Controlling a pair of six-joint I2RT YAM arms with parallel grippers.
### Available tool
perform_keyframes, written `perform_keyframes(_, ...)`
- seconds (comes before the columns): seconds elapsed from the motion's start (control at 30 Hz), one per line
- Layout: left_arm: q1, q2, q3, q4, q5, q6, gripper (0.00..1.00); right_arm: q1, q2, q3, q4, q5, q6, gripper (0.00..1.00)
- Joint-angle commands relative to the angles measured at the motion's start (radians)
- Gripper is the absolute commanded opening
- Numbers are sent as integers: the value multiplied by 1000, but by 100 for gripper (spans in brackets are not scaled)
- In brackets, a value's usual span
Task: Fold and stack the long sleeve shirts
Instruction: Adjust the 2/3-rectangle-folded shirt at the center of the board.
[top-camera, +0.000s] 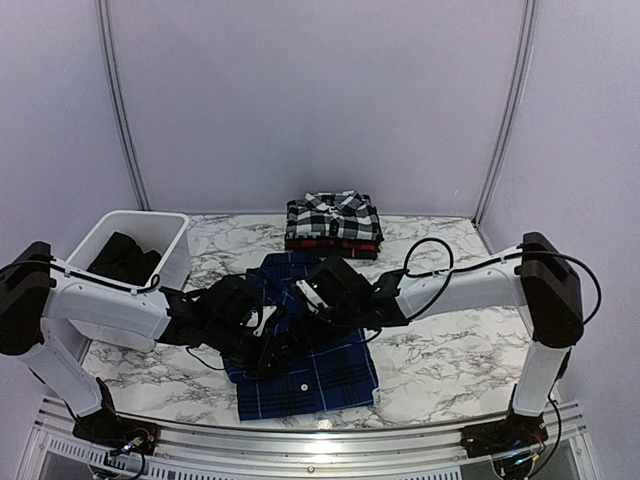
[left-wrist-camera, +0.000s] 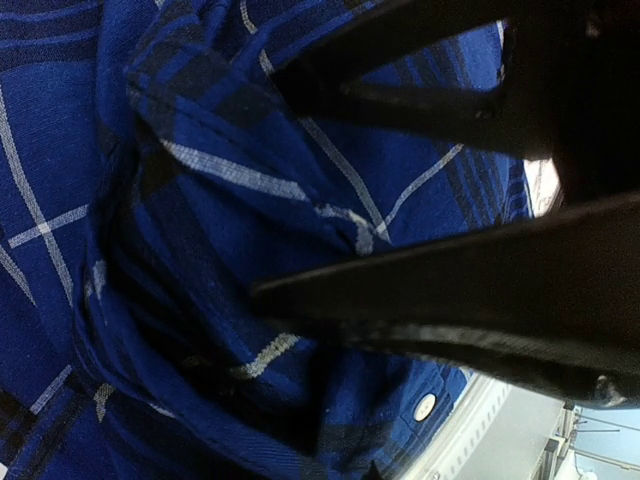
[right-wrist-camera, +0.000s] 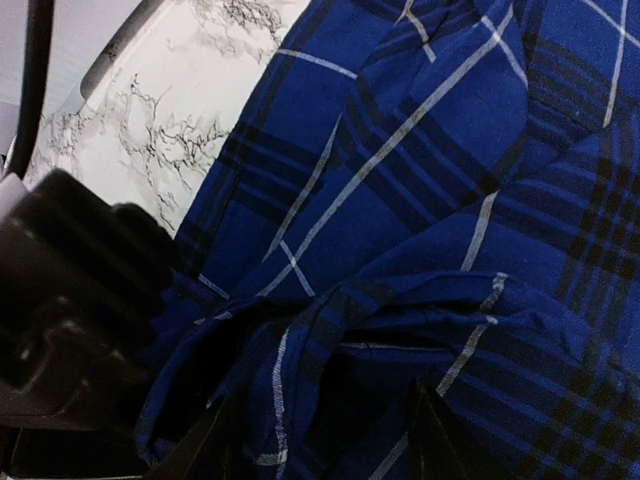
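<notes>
The royal blue plaid shirt (top-camera: 320, 375) lies rumpled mid-table, and both grippers sit over its middle. My right gripper (top-camera: 302, 300) is open, its fingertips (right-wrist-camera: 205, 445) apart with a loose fold of the blue shirt (right-wrist-camera: 450, 150) between them. The left wrist view shows those same black fingers (left-wrist-camera: 450, 100) spread over the blue shirt (left-wrist-camera: 60, 120). Of my left gripper (left-wrist-camera: 370, 473) only a dark tip shows at the bottom edge, shut where bunched blue cloth runs down to it. At the back, a folded black-and-white shirt (top-camera: 333, 215) lies on a folded red-and-black one (top-camera: 333, 244).
A white tub (top-camera: 100, 228) with dark cloth (top-camera: 125, 260) inside stands at the left rear. Bare marble tabletop (top-camera: 450, 340) shows to the right of the blue shirt. The left arm's black body (right-wrist-camera: 70, 320) is close beside my right gripper.
</notes>
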Motion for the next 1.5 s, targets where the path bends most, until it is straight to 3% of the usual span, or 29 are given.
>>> perform_keyframes(0.0,-4,-17,16,10,1,19,7,16,-5,23,20,-27,10,48)
perform_keyframes(0.1,-4,-25,16,0,-11,16,8,15,-10,14,11,-20,12,30)
perform_keyframes(0.17,-3,-54,20,-26,-45,10,17,15,-19,2,-1,-10,14,11)
perform_keyframes(0.23,2,-106,26,-83,-118,-5,30,16,-42,-21,-8,6,17,0)
perform_keyframes(0.33,38,-216,22,-180,-220,-42,40,16,-76,-58,-19,19,17,0)
perform_keyframes(0.53,132,-358,-19,-397,-326,-101,43,16,-143,-121,-23,27,10,0)
perform_keyframes(1.07,179,-231,-56,-438,-208,-79,57,19,-184,-151,-44,43,15,0)
perform_keyframes(1.3,180,-148,-22,-403,-221,-42,53,18,-186,-149,-41,43,16,0)
perform_keyframes(1.47,180,-152,13,-340,-173,-3,31,19,-191,-147,-43,44,20,0)
